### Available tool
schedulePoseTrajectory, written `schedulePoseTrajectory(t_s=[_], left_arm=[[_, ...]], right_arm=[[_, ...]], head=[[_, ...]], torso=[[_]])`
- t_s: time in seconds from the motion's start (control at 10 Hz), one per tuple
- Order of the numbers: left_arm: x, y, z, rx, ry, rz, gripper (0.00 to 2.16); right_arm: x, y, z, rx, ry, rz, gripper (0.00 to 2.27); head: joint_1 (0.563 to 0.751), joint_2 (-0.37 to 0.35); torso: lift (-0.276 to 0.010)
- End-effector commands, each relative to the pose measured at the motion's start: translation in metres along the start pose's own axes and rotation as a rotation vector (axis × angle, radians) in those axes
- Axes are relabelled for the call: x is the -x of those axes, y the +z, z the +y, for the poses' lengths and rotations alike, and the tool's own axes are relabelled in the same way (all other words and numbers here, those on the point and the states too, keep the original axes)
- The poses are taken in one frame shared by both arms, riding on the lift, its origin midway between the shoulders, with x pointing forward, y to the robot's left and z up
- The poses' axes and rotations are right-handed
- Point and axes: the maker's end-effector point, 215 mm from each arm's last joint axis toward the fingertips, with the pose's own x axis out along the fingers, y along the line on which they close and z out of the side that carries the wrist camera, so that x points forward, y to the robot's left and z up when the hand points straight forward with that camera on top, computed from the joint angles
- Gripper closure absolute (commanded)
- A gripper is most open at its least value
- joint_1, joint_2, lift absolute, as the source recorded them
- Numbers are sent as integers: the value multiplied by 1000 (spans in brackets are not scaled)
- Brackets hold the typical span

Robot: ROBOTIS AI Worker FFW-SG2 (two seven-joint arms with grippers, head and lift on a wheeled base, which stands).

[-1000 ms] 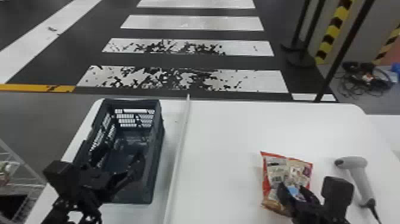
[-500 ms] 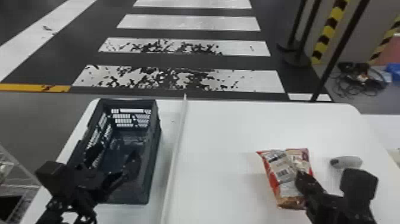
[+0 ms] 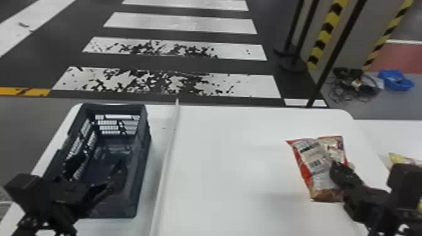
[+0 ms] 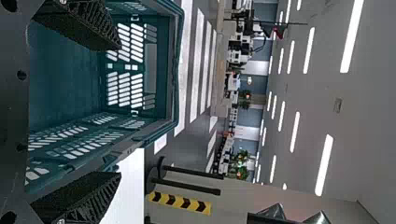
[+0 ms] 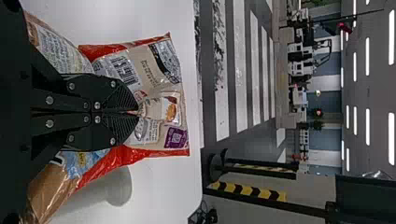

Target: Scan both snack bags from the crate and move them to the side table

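since the earlier frame, the snack bag [image 3: 312, 153] is shifting toward three o'clock, the right gripper [image 5: 137, 113] pinching its wrapper. the transfer is looking under way; next it is needing carrying to the side table [image 3: 383, 133] and releasing. the left gripper [image 4: 119, 111] is idling, fingers apart, by the crate [image 3: 143, 175]. the head view is showing a yellow packet [image 3: 403, 158] near three o'clock; the right wrist view, what is probably the scanner [image 5: 119, 186].

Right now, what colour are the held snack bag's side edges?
The snack bag has red side edges, seen best in the right wrist view.
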Motion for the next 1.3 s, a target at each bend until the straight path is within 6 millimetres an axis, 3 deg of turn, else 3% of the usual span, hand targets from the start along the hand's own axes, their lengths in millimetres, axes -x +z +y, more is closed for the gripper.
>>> schedulePoseTrajectory(t_s=[0.0, 0.4, 0.6, 0.8, 1.2], left_arm=[[1, -1, 5, -4, 6, 5, 29], [2, 3, 9, -17, 5, 2, 29], [3, 7, 20, -8, 23, -5, 29], [1, 15, 20, -12, 22, -20, 29], [-6, 52, 3, 12, -5, -57, 29]], right_arm=[[-8, 19, -62, 29, -70, -29, 2246], [-47, 32, -227, 65, -294, -41, 2246], [-59, 45, -297, 122, -392, -69, 2246], [-67, 51, -334, 152, -448, -75, 2246], [-97, 31, -374, 181, -504, 53, 2246]], head=[[695, -103], [695, -296], [695, -350], [695, -350], [695, -350]], torso=[[-95], [-95], [-95], [-95], [-95]])
